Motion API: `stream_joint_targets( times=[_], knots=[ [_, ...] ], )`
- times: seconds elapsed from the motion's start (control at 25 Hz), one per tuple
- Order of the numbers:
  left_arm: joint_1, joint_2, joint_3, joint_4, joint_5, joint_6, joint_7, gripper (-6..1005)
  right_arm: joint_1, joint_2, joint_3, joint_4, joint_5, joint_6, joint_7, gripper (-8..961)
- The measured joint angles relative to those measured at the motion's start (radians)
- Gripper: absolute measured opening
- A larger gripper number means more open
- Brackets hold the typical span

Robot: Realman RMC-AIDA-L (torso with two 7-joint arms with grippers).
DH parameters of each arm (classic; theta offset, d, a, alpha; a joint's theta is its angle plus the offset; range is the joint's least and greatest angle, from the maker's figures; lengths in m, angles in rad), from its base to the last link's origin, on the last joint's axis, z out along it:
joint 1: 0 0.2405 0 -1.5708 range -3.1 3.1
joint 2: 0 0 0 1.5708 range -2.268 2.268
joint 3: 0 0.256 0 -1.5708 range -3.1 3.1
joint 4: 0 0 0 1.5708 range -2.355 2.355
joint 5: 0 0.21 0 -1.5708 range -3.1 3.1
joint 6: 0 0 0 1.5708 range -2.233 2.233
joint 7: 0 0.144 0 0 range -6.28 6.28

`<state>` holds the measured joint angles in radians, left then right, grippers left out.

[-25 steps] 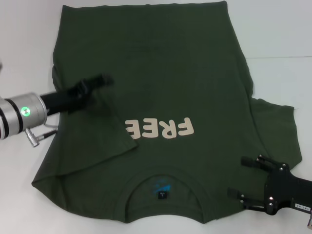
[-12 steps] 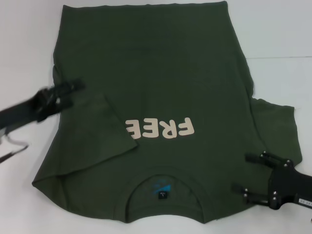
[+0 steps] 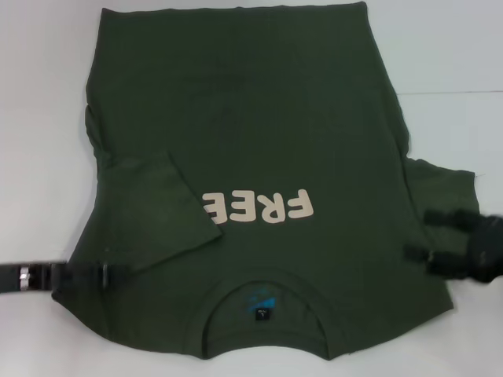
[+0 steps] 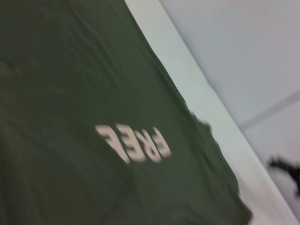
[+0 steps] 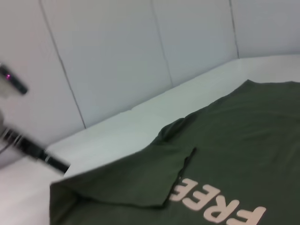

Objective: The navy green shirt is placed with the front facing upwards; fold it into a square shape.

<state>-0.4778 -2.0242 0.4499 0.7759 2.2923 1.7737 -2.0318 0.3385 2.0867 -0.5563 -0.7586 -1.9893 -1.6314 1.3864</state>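
Blurred navy green shirt [image 4: 84, 117] with cream "FREE" lettering [image 4: 133, 143] on a white table [image 4: 197, 93].

We see our left claw [image 3: 94, 275] as a thin black bar with a small pale band near its outer end. Our right claw [image 3: 428, 236] is black too, blurred, with two dark prongs carrying small pale studs ahead of a bulkier black block. No cables or labels are readable.
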Motion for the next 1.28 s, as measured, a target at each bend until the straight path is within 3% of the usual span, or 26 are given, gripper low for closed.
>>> stream_joint_targets(
  times=[0.12, 0.24, 0.32, 0.44, 0.64, 0.88, 1.0, 1.28],
  knots=[
    [0.0, 0.002, 0.0, 0.015, 0.035, 0.049, 0.047, 953, 0.012, -0.013, -0.001, -0.145, -0.042, -0.057, 0.233, 928],
    [0.001, 0.002, 0.0, 0.014, 0.048, 0.06, 0.073, 952, 0.051, -0.05, 0.002, -0.223, -0.127, -0.088, 0.502, 914],
    [0.002, 0.001, 0.001, 0.013, 0.055, 0.056, 0.092, 951, 0.086, -0.083, 0.011, -0.226, -0.19, -0.101, 0.674, 899],
    [0.0, 0.001, 0.001, 0.017, 0.081, 0.051, 0.104, 949, 0.123, -0.113, 0.027, -0.218, -0.267, -0.109, 0.857, 877],
    [0.012, -0.001, -0.013, 0.079, 0.1, 0.068, 0.177, 947, 0.148, -0.13, 0.05, -0.212, -0.331, -0.138, 0.979, 841],
    [0.033, -0.016, -0.073, 0.108, -0.007, 0.11, 0.478, 945, 0.159, -0.137, 0.058, -0.201, -0.373, -0.134, 1.013, 798],
    [0.036, -0.037, -0.074, 0.117, -0.022, 0.104, 0.607, 943, 0.16, -0.143, 0.058, -0.195, -0.397, -0.139, 1.069, 798],
    [0.034, -0.076, -0.063, 0.156, -0.023, 0.098, 0.713, 940, 0.191, -0.158, 0.061, -0.172, -0.51, -0.137, 1.269, 798]
  ],
)
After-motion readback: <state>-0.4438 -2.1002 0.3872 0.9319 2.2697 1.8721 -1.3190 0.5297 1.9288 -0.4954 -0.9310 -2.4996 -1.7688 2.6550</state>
